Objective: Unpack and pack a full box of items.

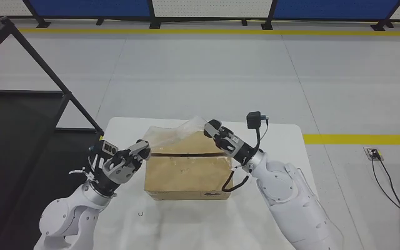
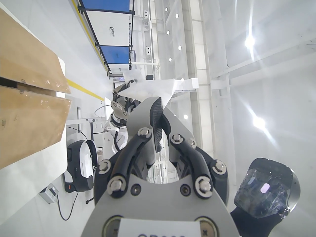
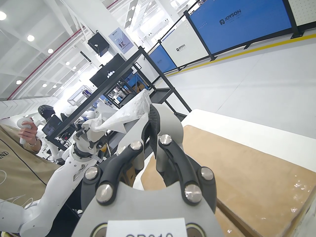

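We see a brown cardboard box (image 1: 184, 172) on a smooth white table (image 1: 187, 219). Its two flat flaps lie shut along a dark seam. Above its far edge, a thin, crinkled, see-through plastic sheet (image 1: 187, 128) stretches between both claws. The left claw (image 2: 160, 108) is pinched closed on one end and the right claw (image 3: 150, 117) is pinched closed on the other. We judge the job to be at an early stage: only this wrapping is out, and we cannot see what the box holds.
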Controlling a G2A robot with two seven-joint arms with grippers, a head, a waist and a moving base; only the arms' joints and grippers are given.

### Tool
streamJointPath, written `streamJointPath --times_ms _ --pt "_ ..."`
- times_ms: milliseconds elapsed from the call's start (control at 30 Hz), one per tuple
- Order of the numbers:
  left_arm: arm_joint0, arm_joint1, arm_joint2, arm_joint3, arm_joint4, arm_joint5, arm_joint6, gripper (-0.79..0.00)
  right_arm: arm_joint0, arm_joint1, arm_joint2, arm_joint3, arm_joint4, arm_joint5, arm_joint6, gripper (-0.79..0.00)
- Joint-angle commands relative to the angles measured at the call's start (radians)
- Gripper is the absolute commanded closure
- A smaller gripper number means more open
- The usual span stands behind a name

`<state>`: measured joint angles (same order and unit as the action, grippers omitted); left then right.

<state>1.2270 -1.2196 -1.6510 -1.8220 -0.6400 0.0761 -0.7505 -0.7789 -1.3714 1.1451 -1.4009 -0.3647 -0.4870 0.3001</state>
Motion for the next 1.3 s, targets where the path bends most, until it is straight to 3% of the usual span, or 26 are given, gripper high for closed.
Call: streamJointPath --times_ms 0,933,967,1000,1067,1100,1133,1233,1267 --pt "-0.001 0.002 -0.004 0.008 -0.014 -0.003 -0.014 0.000 -0.001 0.000 0.002 0.001 0.000 0.001 -0.003 0.000" --pt "0.002 0.028 -0.054 0.105 -0.154 -0.045 -0.182 0.000 -0.035 0.006 0.049 -0.026 0.035 -0.005 -0.041 0.000" --pt "0.001 0.029 -0.053 0.105 -0.154 -0.043 -0.183 -0.062 -0.035 0.005 0.046 -0.025 0.035 -0.005 -0.039 0.000" --pt "0.001 0.030 -0.053 0.105 -0.151 -0.042 -0.183 -0.225 -0.033 0.005 0.044 -0.023 0.035 -0.005 -0.040 0.000" --pt "0.000 0.032 -0.050 0.104 -0.138 -0.040 -0.179 -0.271 -0.030 0.004 0.038 -0.020 0.036 -0.006 -0.040 0.000" --pt "0.000 0.033 -0.049 0.102 -0.130 -0.039 -0.174 -0.366 -0.027 0.003 0.036 -0.017 0.036 -0.007 -0.039 0.000" --pt "0.000 0.034 -0.048 0.100 -0.125 -0.037 -0.169 -0.566 -0.025 0.003 0.035 -0.015 0.036 -0.007 -0.040 0.000" --pt "0.001 0.036 -0.047 0.095 -0.117 -0.037 -0.158 -0.723 -0.018 0.002 0.031 -0.011 0.039 -0.006 -0.037 0.000" --pt "0.002 0.037 -0.047 0.093 -0.117 -0.038 -0.156 -0.739 -0.016 0.001 0.031 -0.011 0.040 -0.004 -0.036 0.000"
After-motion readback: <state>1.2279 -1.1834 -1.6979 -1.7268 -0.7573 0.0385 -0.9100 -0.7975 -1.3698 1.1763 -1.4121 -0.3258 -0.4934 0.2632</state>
